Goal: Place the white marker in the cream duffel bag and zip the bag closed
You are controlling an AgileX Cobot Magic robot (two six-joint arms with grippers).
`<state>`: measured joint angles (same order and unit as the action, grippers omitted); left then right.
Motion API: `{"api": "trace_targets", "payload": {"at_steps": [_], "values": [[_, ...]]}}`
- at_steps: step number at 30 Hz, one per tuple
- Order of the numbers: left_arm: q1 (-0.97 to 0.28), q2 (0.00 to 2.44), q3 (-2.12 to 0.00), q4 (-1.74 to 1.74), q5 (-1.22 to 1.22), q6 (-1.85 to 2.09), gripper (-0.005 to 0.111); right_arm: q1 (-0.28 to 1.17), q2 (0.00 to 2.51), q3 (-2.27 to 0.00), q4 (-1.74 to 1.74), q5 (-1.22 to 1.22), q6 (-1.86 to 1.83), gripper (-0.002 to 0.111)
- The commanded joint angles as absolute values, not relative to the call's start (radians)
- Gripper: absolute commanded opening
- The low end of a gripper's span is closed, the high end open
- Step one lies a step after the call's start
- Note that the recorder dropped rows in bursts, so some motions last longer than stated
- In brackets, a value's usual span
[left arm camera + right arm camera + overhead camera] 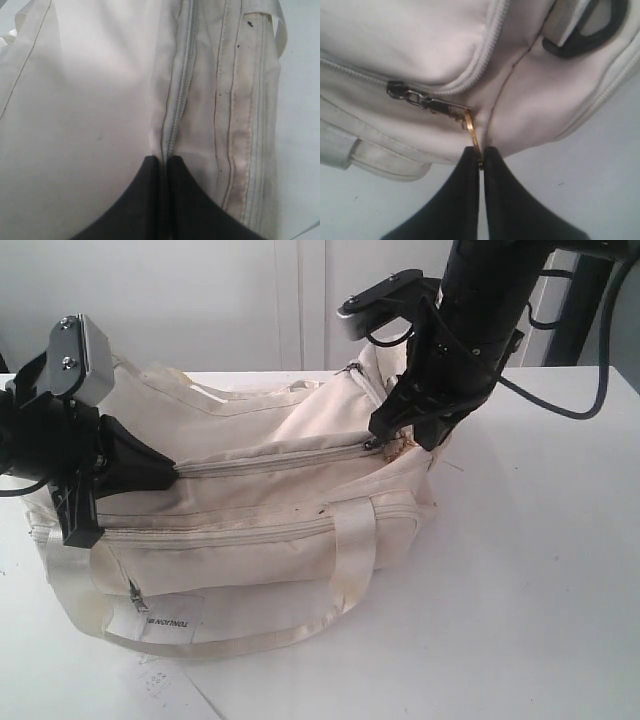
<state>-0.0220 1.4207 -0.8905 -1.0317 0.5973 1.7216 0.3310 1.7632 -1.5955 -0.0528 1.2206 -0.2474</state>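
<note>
Cream duffel bag (250,530) lies zipped on the worktop (540,590). Left fingers (161,162) pinch its fabric by the zipper (181,85); right fingers (480,154) clamp the gold zipper ring (470,124).

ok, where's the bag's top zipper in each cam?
Exterior: top zipper runs along the cream duffel bag between left gripper and right gripper.
Left wrist: zipper leads straight away from the shut fingertips.
Right wrist: its slider lies just past the fingertips, which pinch the gold pull ring.
Shared landmark: the bag's zipper tape, a gripper at each end.
</note>
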Motion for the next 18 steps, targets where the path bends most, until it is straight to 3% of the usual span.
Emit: {"api": "trace_targets", "payload": {"at_steps": [1,13,16,18], "values": [[-0.022,1.408,-0.885,-1.038,0.621,1.715,0.0,0.298,1.754,-1.593,-0.109,1.221,-0.265,0.0],[-0.022,1.408,-0.885,-1.049,0.649,1.705,0.003,0.28,1.697,-1.593,-0.033,1.221,-0.291,0.0],[-0.022,1.408,-0.887,-1.091,0.651,1.703,0.024,0.28,1.674,-1.591,0.018,1.221,-0.3,0.0],[-0.022,1.406,-0.887,-1.099,0.651,1.7,0.049,0.28,1.657,-1.584,0.069,1.221,-0.331,0.0]]}}
